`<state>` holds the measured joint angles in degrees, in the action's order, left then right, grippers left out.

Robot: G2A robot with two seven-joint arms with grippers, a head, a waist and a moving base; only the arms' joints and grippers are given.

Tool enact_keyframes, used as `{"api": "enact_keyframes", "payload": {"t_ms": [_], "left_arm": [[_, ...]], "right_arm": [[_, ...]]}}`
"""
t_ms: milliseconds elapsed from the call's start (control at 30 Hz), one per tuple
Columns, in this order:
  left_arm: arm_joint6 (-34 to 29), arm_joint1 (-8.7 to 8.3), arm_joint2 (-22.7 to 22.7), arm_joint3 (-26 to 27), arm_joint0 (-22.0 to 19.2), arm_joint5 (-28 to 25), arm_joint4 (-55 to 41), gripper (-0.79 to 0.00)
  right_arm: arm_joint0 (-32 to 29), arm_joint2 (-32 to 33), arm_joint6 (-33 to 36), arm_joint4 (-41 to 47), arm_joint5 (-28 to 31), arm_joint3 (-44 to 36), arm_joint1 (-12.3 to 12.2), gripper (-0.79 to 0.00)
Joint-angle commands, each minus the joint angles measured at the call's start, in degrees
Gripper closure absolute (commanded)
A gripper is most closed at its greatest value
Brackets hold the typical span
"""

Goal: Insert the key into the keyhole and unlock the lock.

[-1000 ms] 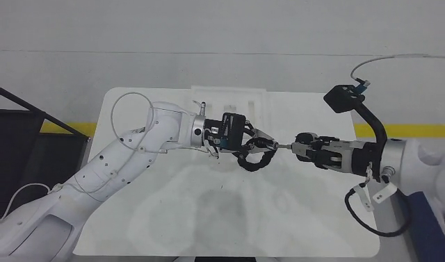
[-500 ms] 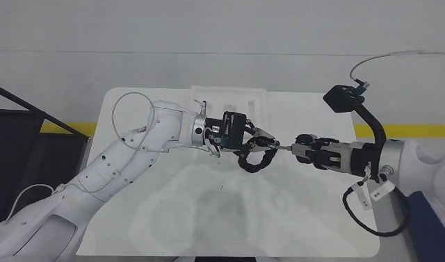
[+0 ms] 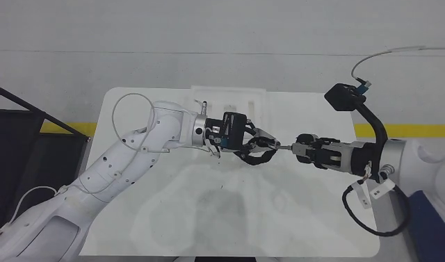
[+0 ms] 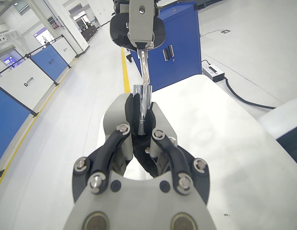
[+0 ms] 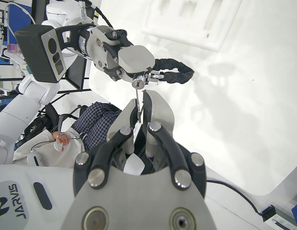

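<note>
While the left gripper (image 4: 138,107) is clamping the lock (image 4: 142,93), the right gripper (image 5: 141,99), just ahead, is pinching the key (image 4: 144,69).

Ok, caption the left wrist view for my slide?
Left tool clamps the chrome lock; right tool holds the key, tip at the lock's face.

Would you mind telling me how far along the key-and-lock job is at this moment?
Done: the left tool grips the cable lock, and the right tool grips the key. In hand: the key tip meets the keyhole, with most of the blade outside. Left: pushing it fully in and turning to unlock.
</note>
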<state>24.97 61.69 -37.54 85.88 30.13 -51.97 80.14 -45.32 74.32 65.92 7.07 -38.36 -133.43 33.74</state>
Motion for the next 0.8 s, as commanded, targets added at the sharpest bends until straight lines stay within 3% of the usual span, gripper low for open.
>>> {"api": "enact_keyframes", "payload": {"t_ms": [0,533,767], "left_arm": [[0.07,0.12,-0.19,0.03,0.15,-0.15,0.19,0.000],[0.11,1.11,-1.41,-0.61,1.38,-1.68,0.05,0.000],[-4.05,1.54,-2.15,-2.03,2.75,-2.07,-4.40,0.000]], "right_arm": [[0.32,-0.35,-0.26,0.17,-0.26,-0.01,-0.21,0.000],[2.48,-2.15,-2.00,0.21,-2.00,0.01,-1.31,0.000],[3.73,-2.74,-2.27,-0.69,-2.27,-0.71,-1.60,0.000]]}}
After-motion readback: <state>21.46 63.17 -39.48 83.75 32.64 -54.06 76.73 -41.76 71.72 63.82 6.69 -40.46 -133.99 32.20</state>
